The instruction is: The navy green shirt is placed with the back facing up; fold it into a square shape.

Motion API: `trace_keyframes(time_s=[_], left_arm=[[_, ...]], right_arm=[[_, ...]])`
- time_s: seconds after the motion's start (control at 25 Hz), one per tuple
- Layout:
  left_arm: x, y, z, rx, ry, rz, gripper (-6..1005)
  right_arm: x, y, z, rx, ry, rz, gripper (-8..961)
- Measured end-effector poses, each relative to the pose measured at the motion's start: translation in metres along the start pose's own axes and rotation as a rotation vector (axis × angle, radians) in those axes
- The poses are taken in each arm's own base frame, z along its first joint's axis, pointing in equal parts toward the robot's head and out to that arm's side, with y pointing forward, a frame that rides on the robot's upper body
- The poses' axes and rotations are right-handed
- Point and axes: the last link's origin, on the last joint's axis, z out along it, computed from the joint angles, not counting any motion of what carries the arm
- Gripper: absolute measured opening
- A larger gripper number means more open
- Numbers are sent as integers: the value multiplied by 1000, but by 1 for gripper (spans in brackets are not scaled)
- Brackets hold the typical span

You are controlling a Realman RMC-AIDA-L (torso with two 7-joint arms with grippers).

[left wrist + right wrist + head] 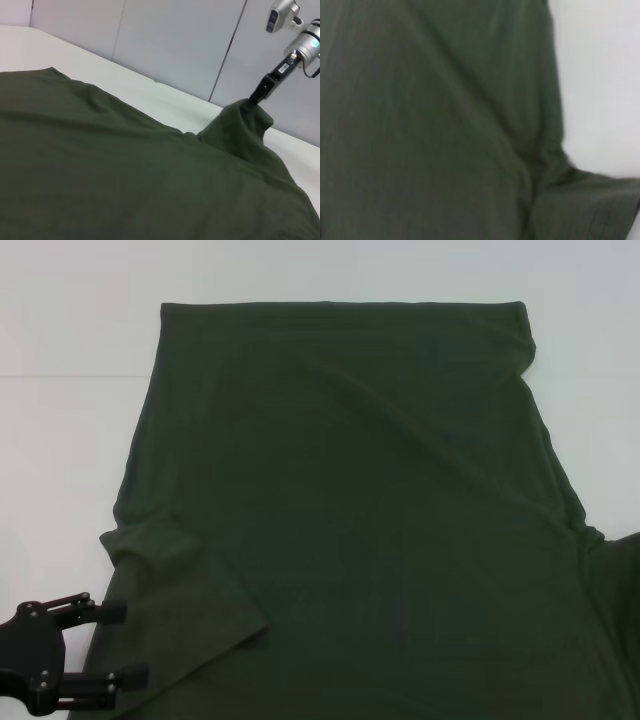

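Note:
The navy green shirt (360, 490) lies spread on the white table (60, 440), plain side up, its hem at the far end. Its left sleeve (185, 585) is folded in over the body. At the near left, my left gripper (132, 644) stands open, its fingertips at the shirt's edge just below that sleeve. In the left wrist view, my right gripper (254, 98) pinches the right sleeve (240, 125) and holds it up in a peak off the table. The right wrist view shows only shirt cloth (435, 120) and bare table.
Bare white table (590, 370) runs along both sides of the shirt and beyond its far hem. Grey wall panels (170, 40) stand behind the table on the right arm's side.

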Motion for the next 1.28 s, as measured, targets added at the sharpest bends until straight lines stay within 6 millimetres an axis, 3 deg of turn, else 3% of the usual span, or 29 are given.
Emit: trace_keyframes(time_s=[0.4, 0.68, 1.24, 1.28], left_arm=[[1, -1, 0, -3, -3, -10, 900], [-1, 0, -1, 2, -5, -14, 899], [-1, 0, -1, 2, -6, -13, 900], [0, 0, -1, 2, -6, -12, 900]], right_arm=[[-29, 55, 28, -28, 96, -177, 30], [-30, 91, 57, -37, 206, -279, 30], [-25, 110, 65, -137, 244, -284, 36], [-24, 110, 65, -160, 241, -280, 79]])
